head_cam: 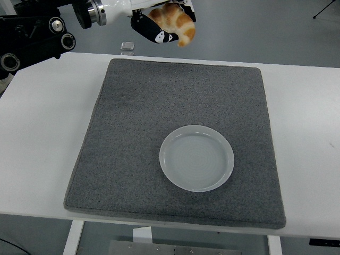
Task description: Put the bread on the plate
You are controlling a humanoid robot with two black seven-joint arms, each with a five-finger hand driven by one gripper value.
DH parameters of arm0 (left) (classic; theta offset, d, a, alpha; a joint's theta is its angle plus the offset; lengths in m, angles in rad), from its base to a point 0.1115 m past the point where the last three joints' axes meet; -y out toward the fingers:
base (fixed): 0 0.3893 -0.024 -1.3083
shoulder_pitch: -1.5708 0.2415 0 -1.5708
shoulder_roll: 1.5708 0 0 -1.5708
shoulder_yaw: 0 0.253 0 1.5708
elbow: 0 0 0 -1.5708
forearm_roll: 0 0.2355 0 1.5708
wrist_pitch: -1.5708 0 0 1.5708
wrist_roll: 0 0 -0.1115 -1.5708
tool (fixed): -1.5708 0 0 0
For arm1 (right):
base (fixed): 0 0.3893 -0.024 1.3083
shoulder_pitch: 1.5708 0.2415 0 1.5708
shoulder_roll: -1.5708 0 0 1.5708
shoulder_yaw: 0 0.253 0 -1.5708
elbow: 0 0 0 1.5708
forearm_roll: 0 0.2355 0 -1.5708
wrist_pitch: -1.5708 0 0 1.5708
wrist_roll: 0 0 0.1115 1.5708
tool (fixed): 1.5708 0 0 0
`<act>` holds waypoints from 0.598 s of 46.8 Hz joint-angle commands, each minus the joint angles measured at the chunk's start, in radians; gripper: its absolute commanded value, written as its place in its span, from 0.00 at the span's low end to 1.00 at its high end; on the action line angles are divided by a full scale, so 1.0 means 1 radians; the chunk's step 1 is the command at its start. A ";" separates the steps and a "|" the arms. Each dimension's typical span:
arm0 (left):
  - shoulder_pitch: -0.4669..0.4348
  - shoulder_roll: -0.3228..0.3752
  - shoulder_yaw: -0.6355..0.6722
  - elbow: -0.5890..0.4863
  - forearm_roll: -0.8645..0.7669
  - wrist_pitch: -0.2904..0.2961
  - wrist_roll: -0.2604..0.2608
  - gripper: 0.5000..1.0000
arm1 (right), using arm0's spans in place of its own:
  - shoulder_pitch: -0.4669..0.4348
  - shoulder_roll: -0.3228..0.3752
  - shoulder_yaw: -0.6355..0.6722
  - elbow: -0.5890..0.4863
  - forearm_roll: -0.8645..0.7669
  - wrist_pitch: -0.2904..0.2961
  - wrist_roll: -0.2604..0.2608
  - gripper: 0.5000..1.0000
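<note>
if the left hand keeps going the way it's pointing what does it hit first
Probably nothing. The left hand, gripping the bread, points rightward past the far edge of the grey mat, and that way looks free, though depth is unclear.

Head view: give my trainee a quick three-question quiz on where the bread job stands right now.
1. True or false: the bread already lies on the plate.
2. Which hand holds the bread? A) left hand B) right hand C) neither
3. Fill in: the plate sits on the grey ____, toward its near right part.

Key
1. False. The plate is bare; the bread is held up at the picture's top, above the far edge of the mat.
2. A. The left hand is closed on it; the right arm is out of view.
3. mat
</note>
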 commanded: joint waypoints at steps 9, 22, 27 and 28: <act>0.067 0.003 0.024 -0.136 0.075 0.096 0.003 0.00 | 0.000 0.000 0.000 0.000 0.000 0.000 0.000 0.90; 0.252 -0.032 0.021 -0.159 0.259 0.185 -0.005 0.00 | 0.000 0.000 0.000 0.000 0.000 0.000 0.000 0.90; 0.329 -0.073 0.021 -0.155 0.299 0.231 -0.008 0.00 | 0.000 0.000 0.000 0.000 0.000 0.000 0.000 0.90; 0.341 -0.081 0.021 -0.153 0.301 0.236 -0.008 0.00 | 0.000 0.000 0.000 0.000 0.000 0.000 0.000 0.90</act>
